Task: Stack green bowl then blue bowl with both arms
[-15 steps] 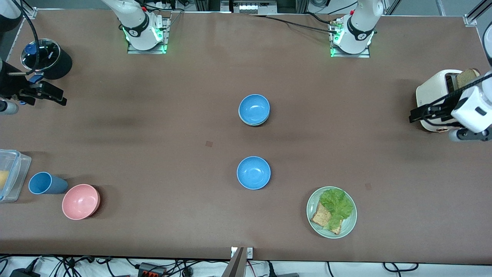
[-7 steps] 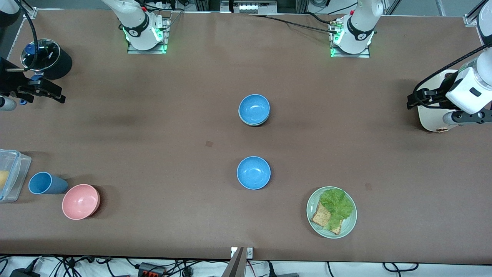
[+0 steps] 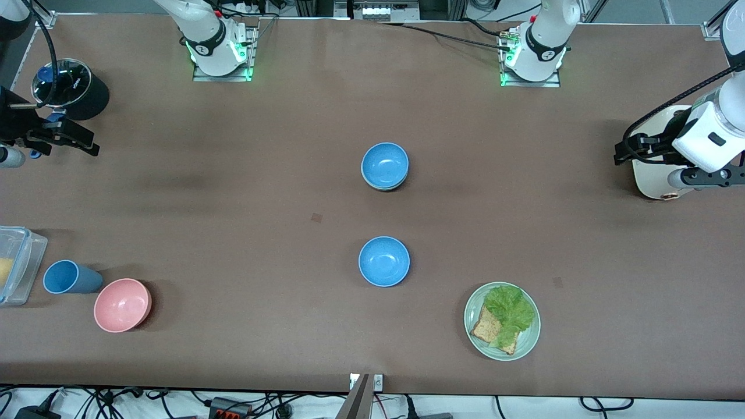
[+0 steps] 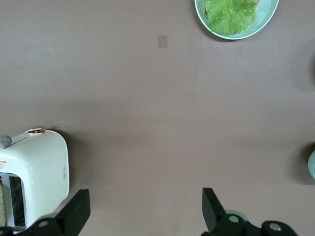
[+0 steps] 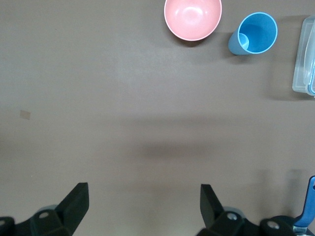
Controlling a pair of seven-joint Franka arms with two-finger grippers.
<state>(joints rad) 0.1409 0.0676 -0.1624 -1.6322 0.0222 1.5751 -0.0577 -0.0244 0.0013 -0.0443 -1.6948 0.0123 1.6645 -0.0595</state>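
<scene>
A blue bowl (image 3: 385,164) sits in the middle of the table, nested in the green bowl (image 3: 382,188), of which only a thin pale rim shows beneath it. A second blue bowl (image 3: 384,261) sits alone, nearer the front camera. My left gripper (image 3: 624,152) is open and empty, up over the table beside the toaster; in the left wrist view (image 4: 146,209) only bare table lies between its fingers. My right gripper (image 3: 78,141) is open and empty over the right arm's end of the table, and the right wrist view (image 5: 142,204) shows it wide apart.
A white toaster (image 3: 655,180) stands at the left arm's end. A pale-green plate (image 3: 474,305) with bread and lettuce is near the front edge. A pink bowl (image 3: 123,305), blue cup (image 3: 70,277), clear container (image 3: 17,265) and black pot (image 3: 81,90) are at the right arm's end.
My left arm has swung its hand over the toaster, which now hides the bread slice. My right gripper has stayed essentially in place. The bowls have not moved.
</scene>
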